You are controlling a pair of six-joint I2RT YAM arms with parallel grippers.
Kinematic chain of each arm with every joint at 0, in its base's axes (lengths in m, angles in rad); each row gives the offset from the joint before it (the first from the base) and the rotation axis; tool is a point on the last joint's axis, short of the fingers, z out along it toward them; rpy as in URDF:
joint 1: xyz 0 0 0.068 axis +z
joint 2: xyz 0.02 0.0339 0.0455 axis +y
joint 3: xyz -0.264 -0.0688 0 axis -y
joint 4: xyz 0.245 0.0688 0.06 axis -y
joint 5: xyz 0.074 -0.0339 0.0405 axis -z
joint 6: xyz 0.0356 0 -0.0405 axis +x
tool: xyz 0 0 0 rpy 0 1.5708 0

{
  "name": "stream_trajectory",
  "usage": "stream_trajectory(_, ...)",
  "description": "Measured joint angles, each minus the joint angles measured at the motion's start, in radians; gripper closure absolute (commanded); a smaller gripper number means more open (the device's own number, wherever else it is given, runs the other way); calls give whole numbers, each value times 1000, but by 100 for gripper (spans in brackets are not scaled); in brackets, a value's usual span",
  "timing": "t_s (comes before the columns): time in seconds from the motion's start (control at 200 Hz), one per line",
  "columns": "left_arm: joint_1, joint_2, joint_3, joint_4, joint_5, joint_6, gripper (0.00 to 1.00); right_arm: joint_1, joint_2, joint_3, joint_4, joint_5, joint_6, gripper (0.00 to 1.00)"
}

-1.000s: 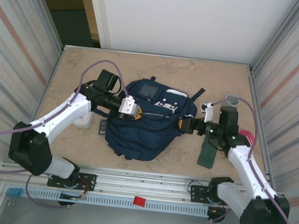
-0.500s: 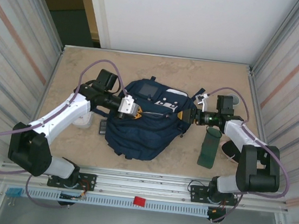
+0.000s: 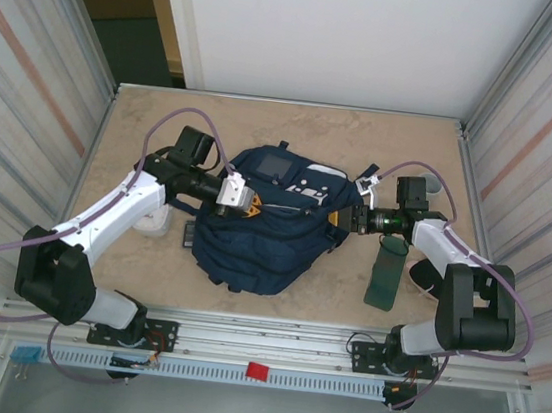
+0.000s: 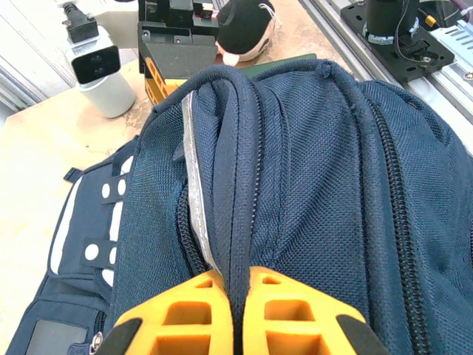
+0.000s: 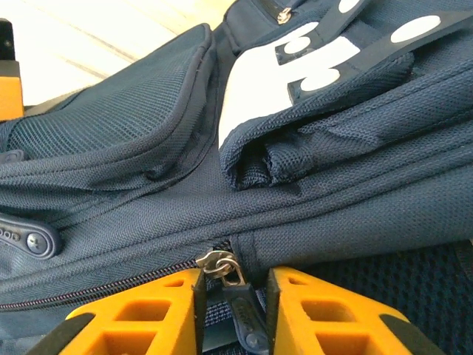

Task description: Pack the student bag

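Closing in, your right gripper has narrowed its 2 fingers around the silver zipper pull of the large navy fabric student bag, which lies in the centre of the beige table. You cannot tell yet whether they pinch it. Your left gripper stays clenched on the bag's top ridge, so unzipping looks next.

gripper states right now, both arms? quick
Left gripper: shut, pinching a raised ridge of the student bag.
Right gripper: jaws narrow around the zipper pull; cannot tell if clamped.
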Motion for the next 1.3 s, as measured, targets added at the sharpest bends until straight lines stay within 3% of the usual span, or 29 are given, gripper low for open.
stream_trajectory(0.286,0,0,-1,26,0,-16,100,14,-8,0,-1,-9,7,90)
stream_trajectory(0.341,0,0,-1,28,0,-21,100,16,-13,0,0,-6,8,89)
stream_trajectory(0.416,0,0,-2,33,0,-25,100,18,-19,0,14,-2,18,80)
stream_trajectory(0.481,0,0,-2,44,0,-30,100,24,-20,-1,36,0,37,79)
stream_trajectory(0.666,0,0,-18,92,-2,-84,100,32,-21,-2,70,33,79,98)
stream_trajectory(0.782,0,0,-27,119,-23,-139,100,33,-52,-7,74,69,95,100)
stream_trajectory(1.017,-24,0,-28,186,-134,-250,100,78,-200,-10,41,121,121,100)
stream_trajectory(1.303,-90,0,-29,256,-314,-378,100,248,-276,-10,21,183,209,100)
